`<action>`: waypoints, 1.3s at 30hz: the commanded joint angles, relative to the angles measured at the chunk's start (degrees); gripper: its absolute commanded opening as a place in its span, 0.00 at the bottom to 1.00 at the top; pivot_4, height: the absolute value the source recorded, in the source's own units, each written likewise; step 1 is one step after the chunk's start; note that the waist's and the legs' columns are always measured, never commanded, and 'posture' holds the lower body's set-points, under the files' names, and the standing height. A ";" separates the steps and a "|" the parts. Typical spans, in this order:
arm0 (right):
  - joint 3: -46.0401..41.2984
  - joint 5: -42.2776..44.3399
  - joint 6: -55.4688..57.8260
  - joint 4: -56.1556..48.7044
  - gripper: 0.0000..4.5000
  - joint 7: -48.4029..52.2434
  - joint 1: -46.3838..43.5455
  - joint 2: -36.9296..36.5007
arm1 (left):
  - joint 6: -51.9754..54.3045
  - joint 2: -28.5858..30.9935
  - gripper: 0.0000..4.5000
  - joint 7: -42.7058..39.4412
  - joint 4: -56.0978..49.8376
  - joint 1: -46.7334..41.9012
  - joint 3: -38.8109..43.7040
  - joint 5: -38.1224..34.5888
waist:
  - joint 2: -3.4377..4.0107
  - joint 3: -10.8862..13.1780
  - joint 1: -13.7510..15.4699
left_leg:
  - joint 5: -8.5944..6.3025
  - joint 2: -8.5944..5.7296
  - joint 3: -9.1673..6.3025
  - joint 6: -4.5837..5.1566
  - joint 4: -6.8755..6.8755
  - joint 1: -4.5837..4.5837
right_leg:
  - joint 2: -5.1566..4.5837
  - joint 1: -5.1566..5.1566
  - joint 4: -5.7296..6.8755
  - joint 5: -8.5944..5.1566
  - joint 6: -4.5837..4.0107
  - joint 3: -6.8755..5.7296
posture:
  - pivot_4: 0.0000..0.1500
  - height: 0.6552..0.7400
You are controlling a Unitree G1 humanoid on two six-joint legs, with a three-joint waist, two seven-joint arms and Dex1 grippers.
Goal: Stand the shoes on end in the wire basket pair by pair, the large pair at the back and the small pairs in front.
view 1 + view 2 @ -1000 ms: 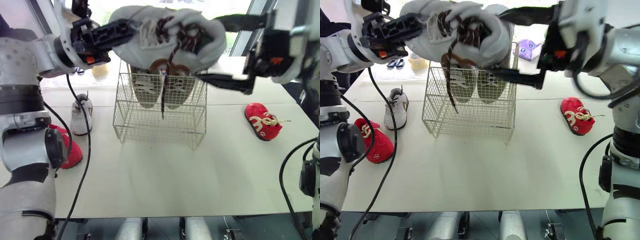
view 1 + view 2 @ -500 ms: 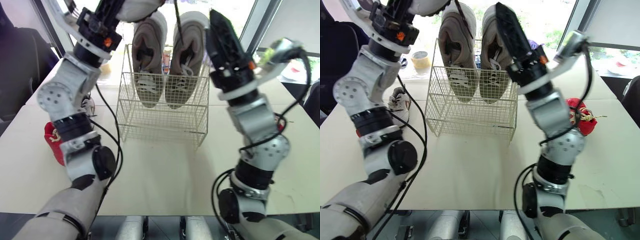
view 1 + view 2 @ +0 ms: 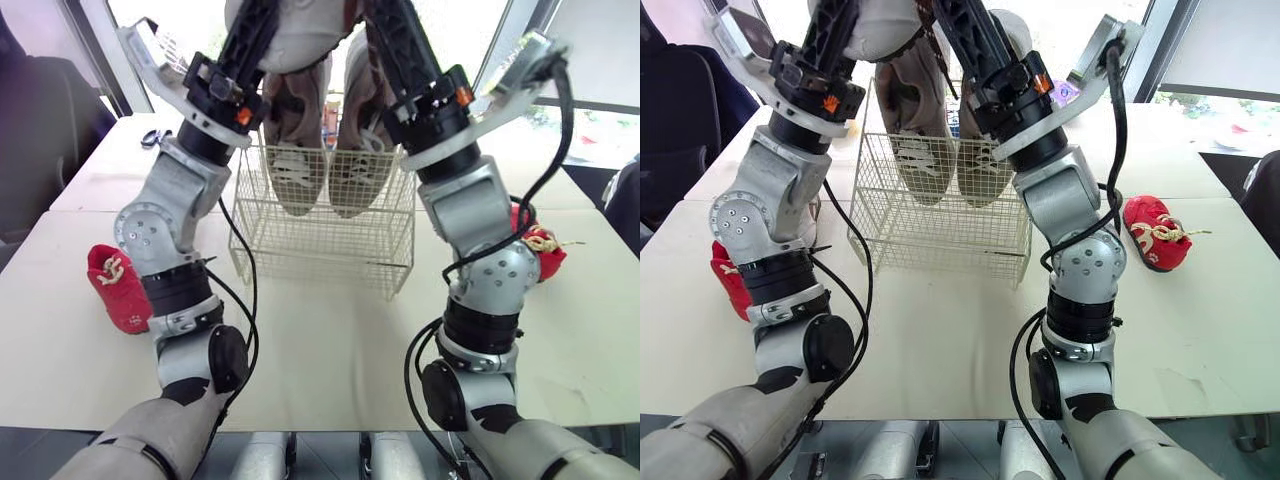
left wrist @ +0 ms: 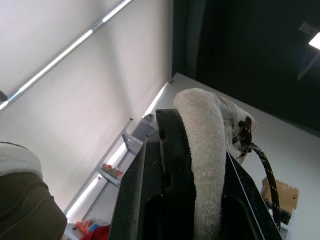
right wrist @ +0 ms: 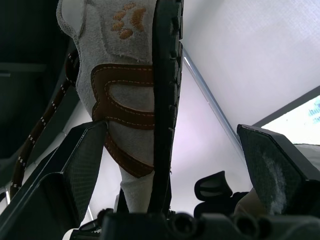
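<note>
Both arms have swung up since a second ago. Back then they reached in level from either side with the shoe in front of the basket's top, and now my forearms point steeply upward with the shoe at the upper edge of the head view. Half a second ago my right arm stood off to the side; now it leans in beside the left.

My left gripper [image 4: 197,132] is clamped on the laced shoe [image 5: 125,100], black fingers [image 4: 167,165] pinching its white fleecy collar. My right gripper [image 5: 170,130] is spread wide, and the shoe's dark sole runs up between the fingers, close to one of them. I can't tell whether it touches. The brown lace [image 5: 45,130] dangles free.

Below, the wire basket [image 3: 320,245] sits on the white table [image 3: 330,340]. The large pair [image 3: 300,160] stands on end side by side against its back wall, rising above the rim. The front of the basket holds nothing.

One red shoe [image 3: 118,290] lies on the table to my left, well apart from the basket. The second red shoe [image 3: 542,248] lies off to my right.
</note>
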 commanded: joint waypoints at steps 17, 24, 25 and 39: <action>0.87 0.98 -0.64 -2.53 0.29 0.65 -3.88 -0.90 | -2.95 1.44 0.08 1.05 -0.92 2.35 -6.24 -1.02 | 0.00 0.00 -0.02 | -0.01 0.00 -0.02 0.02 -0.01 0.00 | 0.01 0.01 -0.01 0.00 0.00 -0.02 | 1.00 0.01; 0.57 0.63 0.56 -2.58 0.11 2.24 -4.76 -3.80 | -0.87 7.08 0.48 -1.14 -3.45 4.70 -9.95 3.41 | 0.00 0.00 -0.09 | -0.01 0.01 -0.02 0.02 -0.03 0.00 | 0.03 0.00 -0.01 -0.01 -0.01 -0.02 | 1.00 0.01; -0.15 0.49 1.21 -2.03 0.11 3.76 -5.45 -6.10 | 0.60 10.22 0.59 -1.85 -4.98 5.80 -11.49 5.68 | 0.00 0.00 -0.13 | -0.01 0.01 -0.02 0.02 -0.03 0.00 | 0.02 0.00 -0.02 -0.01 -0.01 -0.02 | 1.00 0.01; 4.54 -18.82 1.07 27.15 0.11 50.64 -11.08 -38.85 | 2.36 37.39 0.70 -11.59 -26.73 19.60 -18.68 23.02 | 0.01 0.06 -0.02 | -0.05 0.05 0.00 0.09 -0.19 0.11 | -0.03 0.21 -0.31 -0.11 -0.17 -0.11 | 1.00 0.01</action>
